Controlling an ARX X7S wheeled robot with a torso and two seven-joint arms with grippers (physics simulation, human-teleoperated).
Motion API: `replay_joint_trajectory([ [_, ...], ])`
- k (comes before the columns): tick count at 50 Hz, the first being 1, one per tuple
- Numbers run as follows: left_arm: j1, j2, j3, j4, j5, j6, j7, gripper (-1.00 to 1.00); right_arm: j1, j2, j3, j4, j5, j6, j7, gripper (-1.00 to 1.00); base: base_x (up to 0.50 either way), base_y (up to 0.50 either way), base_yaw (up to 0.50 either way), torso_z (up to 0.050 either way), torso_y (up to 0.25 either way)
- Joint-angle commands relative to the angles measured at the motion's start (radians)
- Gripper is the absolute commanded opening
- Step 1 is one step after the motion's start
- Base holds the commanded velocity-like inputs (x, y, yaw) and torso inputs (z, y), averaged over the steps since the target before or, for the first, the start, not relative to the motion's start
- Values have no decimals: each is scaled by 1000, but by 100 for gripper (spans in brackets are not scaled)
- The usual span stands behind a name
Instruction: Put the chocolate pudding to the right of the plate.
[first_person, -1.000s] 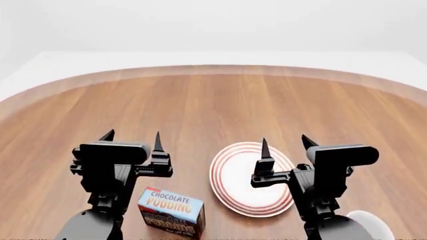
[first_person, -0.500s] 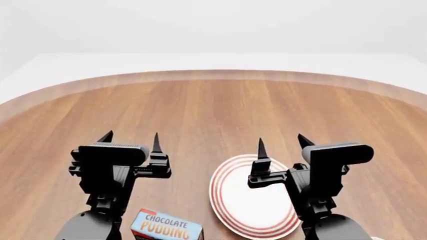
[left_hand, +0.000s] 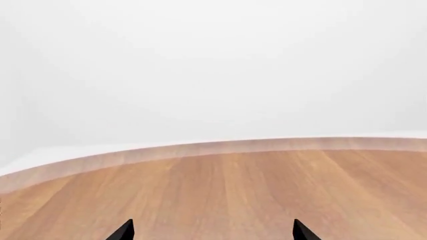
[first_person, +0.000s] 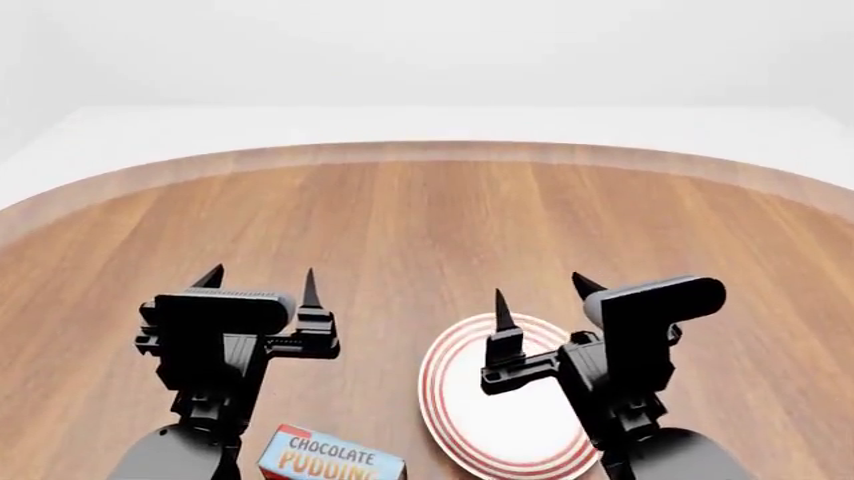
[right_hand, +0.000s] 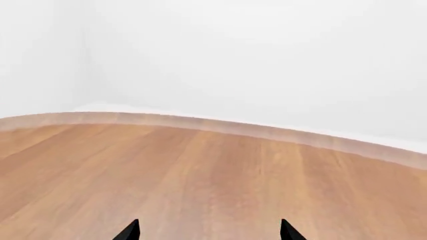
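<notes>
The chocolate pudding carton (first_person: 330, 458) lies at the bottom edge of the head view, partly cut off, beside my left arm. The white plate with red rings (first_person: 497, 412) lies to its right, partly behind my right arm. My left gripper (first_person: 259, 280) is open and empty, held above the table ahead of the carton. My right gripper (first_person: 543, 295) is open and empty, held over the plate's far side. Both wrist views show only fingertips (left_hand: 125, 231) (right_hand: 131, 231) over bare wood; neither shows the carton or plate.
The round wooden table (first_person: 427, 220) stretches ahead to its curved far edge (first_person: 427, 150), with white floor and wall beyond. The wood also shows in the left wrist view (left_hand: 233, 195) and the right wrist view (right_hand: 200, 180).
The head view has shifted so carton and plate slid down the frame; the white object at bottom right left view. My right gripper has swung slightly left and tilted.
</notes>
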Motion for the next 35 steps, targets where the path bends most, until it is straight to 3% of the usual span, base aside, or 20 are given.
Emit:
replay_joint_trajectory([
  [1, 2, -5, 2, -6, -4, 6, -4, 100, 63, 56, 61, -209, 195, 311, -32, 100, 0, 0, 0, 0, 0],
  [3, 2, -6, 4, -6, -4, 6, -6, 100, 130, 63, 111, -250, 287, 481, -35, 100, 0, 0, 0, 0, 0],
  [7, 1, -7, 4, -11, -4, 10, -8, 100, 232, 59, 193, -300, 361, 672, -7, 100, 0, 0, 0, 0, 0],
  [8, -1, -7, 0, -13, -7, 10, -9, 100, 245, 86, 210, -281, 455, 695, 9, 100, 0, 0, 0, 0, 0],
  [10, 1, -8, 0, -6, -8, 4, -12, 100, 257, 105, 222, -249, 530, 692, 72, 100, 0, 0, 0, 0, 0],
  [15, -1, -10, 2, -13, -9, 8, -14, 100, 260, 169, 173, -221, 634, 683, 67, 100, 0, 0, 0, 0, 0],
  [21, -9, -13, 4, -13, -12, 1, -17, 100, 327, 262, 102, -138, 934, 687, 230, 100, 0, 0, 0, 0, 0],
  [35, -16, -16, 19, -17, -9, -2, -26, 100, 374, 340, -80, -67, 965, 650, 214, 100, 0, 0, 0, 0, 0],
])
